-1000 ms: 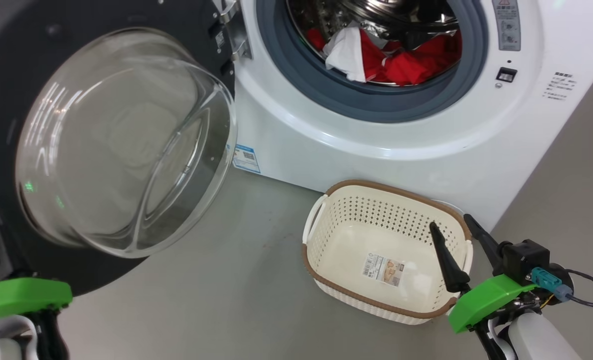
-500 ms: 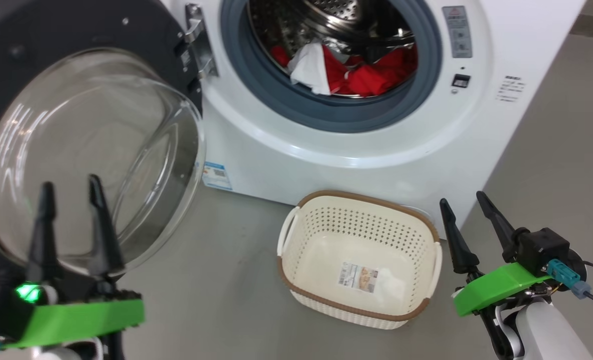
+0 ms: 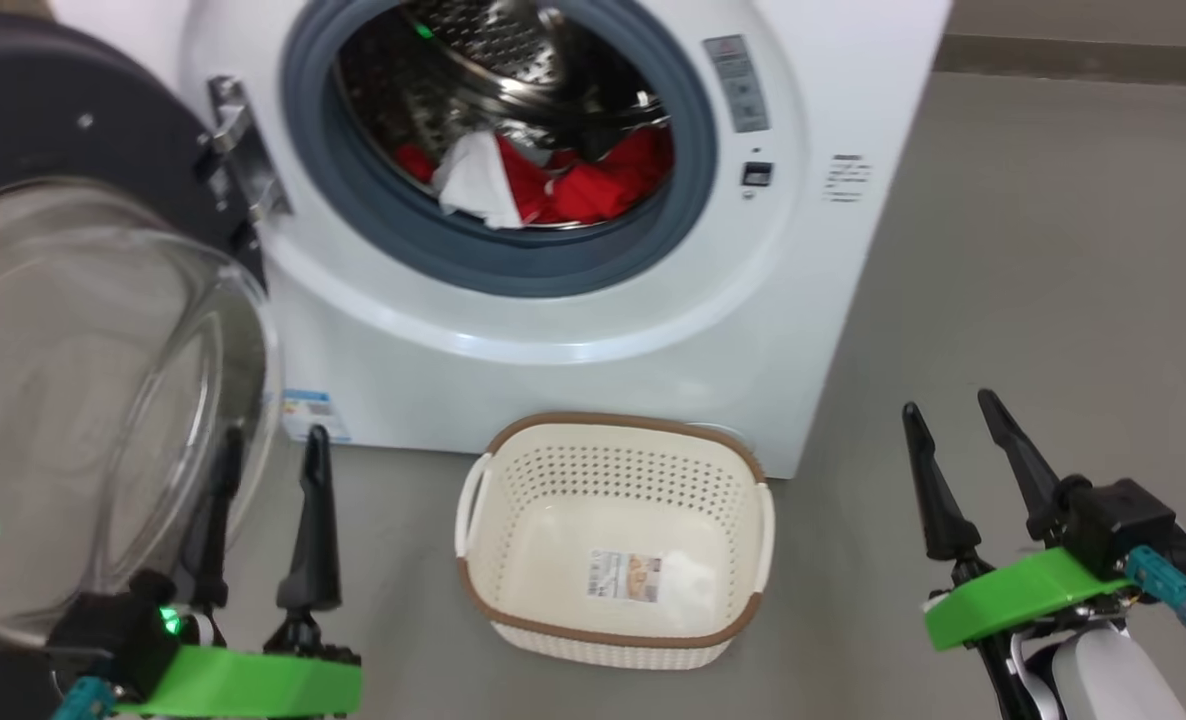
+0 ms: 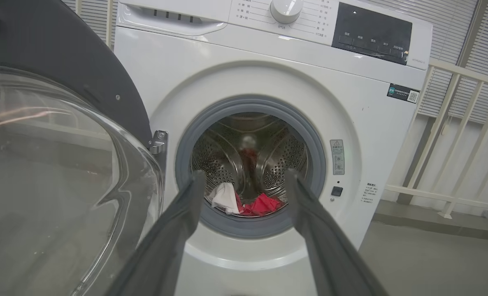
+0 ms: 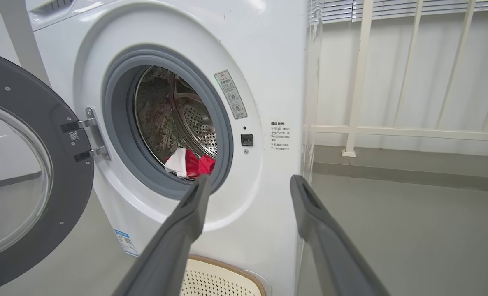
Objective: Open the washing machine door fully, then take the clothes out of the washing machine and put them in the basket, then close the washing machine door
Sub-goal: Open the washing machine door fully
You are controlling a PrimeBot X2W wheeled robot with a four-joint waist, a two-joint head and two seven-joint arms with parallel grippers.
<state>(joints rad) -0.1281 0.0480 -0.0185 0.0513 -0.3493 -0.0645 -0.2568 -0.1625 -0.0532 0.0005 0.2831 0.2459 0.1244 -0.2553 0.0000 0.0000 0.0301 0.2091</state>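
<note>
While the washing machine door [image 3: 43, 130] stands open on its metal hinge [image 3: 238, 150], at nine o'clock from the drum mouth in the head view, its black rim faces the camera and its clear glass bowl [image 3: 83, 400] bulges out toward eight o'clock of that view. The washing machine [image 3: 593, 370] fills twelve o'clock, white, with a grey rubber ring [image 3: 553, 270] around the perforated steel drum [image 3: 513, 60]. The clothes [image 3: 593, 190] lie inside the drum at its six o'clock: red fabric with a white cloth [image 3: 473, 185] on the nine o'clock side of the heap, drooping toward the ring. The basket [image 3: 613, 430] sits on the grey floor [image 3: 1003, 250] at six o'clock from the opening, just in front of the machine's base, a sticker [image 3: 625, 577] on its bottom. The left gripper [image 3: 273, 445] shows at seven o'clock, fingers spread and empty, pointing up just beside the bowl's lower edge; whether they touch it I cannot tell. The right gripper [image 3: 950, 405] shows at four o'clock, fingers likewise apart and empty, over bare floor, well apart from the basket. In the left wrist view the fingers frame the drum mouth with the clothes between them; in the right wrist view a white railing [image 5: 392, 131] runs at two o'clock.
</note>
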